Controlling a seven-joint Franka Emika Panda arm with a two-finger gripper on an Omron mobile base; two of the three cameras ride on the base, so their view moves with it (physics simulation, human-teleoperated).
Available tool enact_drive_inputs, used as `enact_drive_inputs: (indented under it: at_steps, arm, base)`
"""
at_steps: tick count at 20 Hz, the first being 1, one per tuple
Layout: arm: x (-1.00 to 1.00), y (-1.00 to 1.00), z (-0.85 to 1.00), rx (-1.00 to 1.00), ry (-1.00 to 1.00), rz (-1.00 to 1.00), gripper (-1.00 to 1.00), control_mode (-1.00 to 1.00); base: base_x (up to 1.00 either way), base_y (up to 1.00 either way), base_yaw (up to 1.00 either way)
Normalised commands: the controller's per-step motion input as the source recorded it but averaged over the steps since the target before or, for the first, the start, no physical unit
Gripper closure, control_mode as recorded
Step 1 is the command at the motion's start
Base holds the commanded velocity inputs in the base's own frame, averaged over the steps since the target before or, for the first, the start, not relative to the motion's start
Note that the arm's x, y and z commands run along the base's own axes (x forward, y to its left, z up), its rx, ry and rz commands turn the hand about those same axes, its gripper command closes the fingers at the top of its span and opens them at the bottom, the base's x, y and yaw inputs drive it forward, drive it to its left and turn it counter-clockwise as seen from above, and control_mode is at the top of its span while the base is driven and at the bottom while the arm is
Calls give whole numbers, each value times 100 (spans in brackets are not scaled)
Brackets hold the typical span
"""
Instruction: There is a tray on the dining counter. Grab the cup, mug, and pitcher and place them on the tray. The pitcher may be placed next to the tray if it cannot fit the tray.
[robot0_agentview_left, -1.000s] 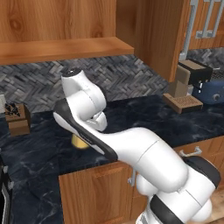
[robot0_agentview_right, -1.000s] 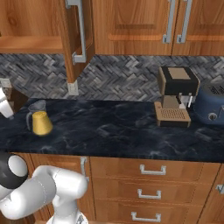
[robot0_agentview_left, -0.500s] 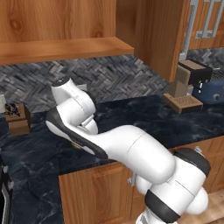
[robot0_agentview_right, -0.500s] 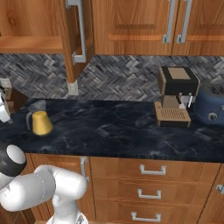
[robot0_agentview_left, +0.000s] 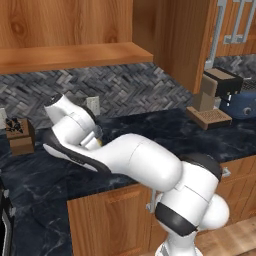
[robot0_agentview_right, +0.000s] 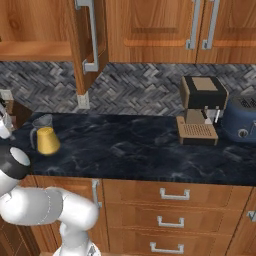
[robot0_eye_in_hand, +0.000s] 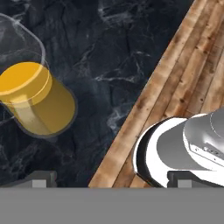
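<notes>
Hand view puts the pitcher (robot0_eye_in_hand: 37, 103) at ten o'clock on the black wall counter (robot0_eye_in_hand: 113, 57), my gripper (robot0_eye_in_hand: 109, 177) spread wide and empty, so I judge I'm approaching it and must next centre the fingers around its neck
</notes>
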Motion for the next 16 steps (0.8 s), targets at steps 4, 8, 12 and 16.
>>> enact_drive_inputs:
  at_steps: [4,8,12,16]
  arm:
    - [34,14,-6,-14,0,-4,-100,-100]
    - [20,4,-7,-11,0,0,-100,-100]
    - [21,0,-8,-2,0,0,-100,-100]
    - [24,0,-20,1,0,1,-100,-100]
  base:
    - [0,0,0]
    - [0,0,0]
    - [0,0,0]
    - [0,0,0]
